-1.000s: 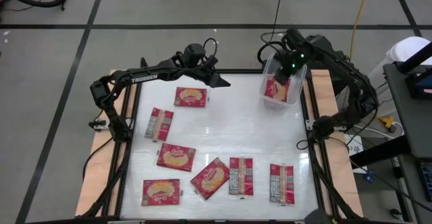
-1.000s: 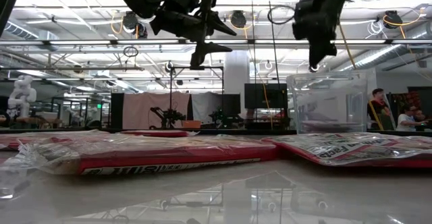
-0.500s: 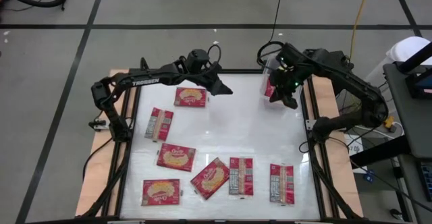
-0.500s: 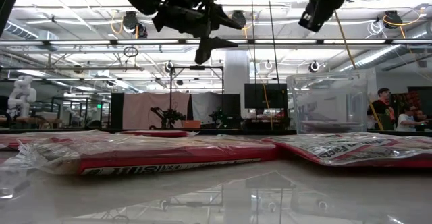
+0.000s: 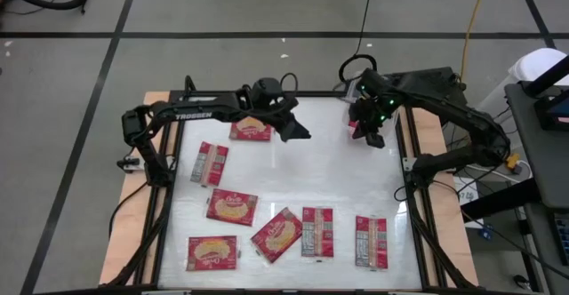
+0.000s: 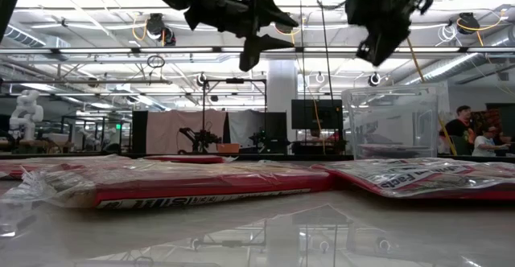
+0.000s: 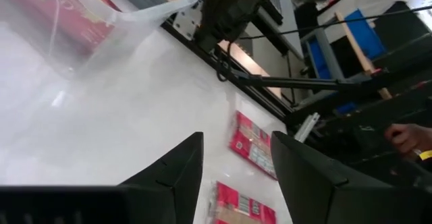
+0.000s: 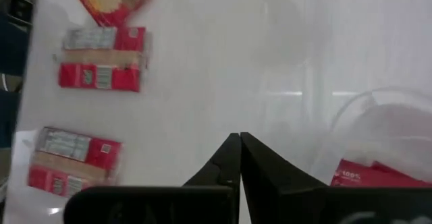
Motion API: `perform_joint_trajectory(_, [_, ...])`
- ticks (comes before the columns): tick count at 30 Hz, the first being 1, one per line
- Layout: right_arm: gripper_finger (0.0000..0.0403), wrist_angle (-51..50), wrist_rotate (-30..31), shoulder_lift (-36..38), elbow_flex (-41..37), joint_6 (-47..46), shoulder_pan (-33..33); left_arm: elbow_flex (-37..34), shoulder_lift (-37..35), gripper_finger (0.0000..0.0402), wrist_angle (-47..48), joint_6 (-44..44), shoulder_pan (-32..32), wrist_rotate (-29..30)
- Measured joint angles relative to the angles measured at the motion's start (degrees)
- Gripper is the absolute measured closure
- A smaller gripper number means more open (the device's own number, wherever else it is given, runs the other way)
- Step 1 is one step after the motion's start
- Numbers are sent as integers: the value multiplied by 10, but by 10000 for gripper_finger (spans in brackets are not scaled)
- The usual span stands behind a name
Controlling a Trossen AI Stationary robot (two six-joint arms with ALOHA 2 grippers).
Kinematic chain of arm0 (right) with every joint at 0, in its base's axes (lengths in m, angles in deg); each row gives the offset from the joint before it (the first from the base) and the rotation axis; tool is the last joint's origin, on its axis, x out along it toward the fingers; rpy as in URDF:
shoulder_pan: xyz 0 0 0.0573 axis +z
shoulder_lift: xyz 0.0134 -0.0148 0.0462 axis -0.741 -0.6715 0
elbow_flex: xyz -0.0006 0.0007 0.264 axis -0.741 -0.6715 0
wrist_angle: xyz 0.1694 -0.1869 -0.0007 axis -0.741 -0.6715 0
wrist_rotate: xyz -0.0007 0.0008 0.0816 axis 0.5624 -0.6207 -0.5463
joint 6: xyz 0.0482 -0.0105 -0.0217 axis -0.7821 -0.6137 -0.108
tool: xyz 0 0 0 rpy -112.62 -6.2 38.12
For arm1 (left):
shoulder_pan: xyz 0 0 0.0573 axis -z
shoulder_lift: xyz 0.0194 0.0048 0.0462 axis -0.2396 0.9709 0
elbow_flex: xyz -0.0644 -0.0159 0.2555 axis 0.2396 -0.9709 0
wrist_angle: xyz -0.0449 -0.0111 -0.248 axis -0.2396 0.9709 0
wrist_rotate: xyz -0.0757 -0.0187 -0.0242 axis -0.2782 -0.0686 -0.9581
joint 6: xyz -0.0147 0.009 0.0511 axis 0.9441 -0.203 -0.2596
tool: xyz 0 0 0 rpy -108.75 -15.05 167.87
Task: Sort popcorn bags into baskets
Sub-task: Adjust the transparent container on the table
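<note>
Several red popcorn bags lie flat on the white table, among them one (image 5: 232, 206) at mid-left, one (image 5: 317, 232) near the front and one (image 5: 252, 131) partly under my left arm. The clear basket (image 6: 390, 122) stands at the far right and holds a red bag (image 8: 370, 174); in the high view my right arm covers most of it. My left gripper (image 5: 300, 133) hovers open above the table's far middle. My right gripper (image 5: 373, 140) hangs shut and empty just beside the basket's near side, pointing steeply down.
Bare white table lies between the two grippers and the row of bags near the front edge (image 5: 371, 241). A dark frame rail (image 5: 411, 179) runs along the table's right side. People sit in the room beyond the table (image 6: 483, 142).
My right gripper has come away from above the basket toward the table's near edge, rolling as it went; its arm now lies over the basket. My left gripper has swung toward the table's right and a little nearer, staying open. The bags have kept still.
</note>
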Motion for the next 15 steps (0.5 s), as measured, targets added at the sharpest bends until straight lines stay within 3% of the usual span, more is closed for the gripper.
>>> perform_joint_trajectory(5, [399,48,113,0,-58,-86,-1,0,0,241,-1,-26,10,19])
perform_joint_trajectory(15, [401,20,203,1,-86,-147,0,0,0,249,-2,-33,13,20])
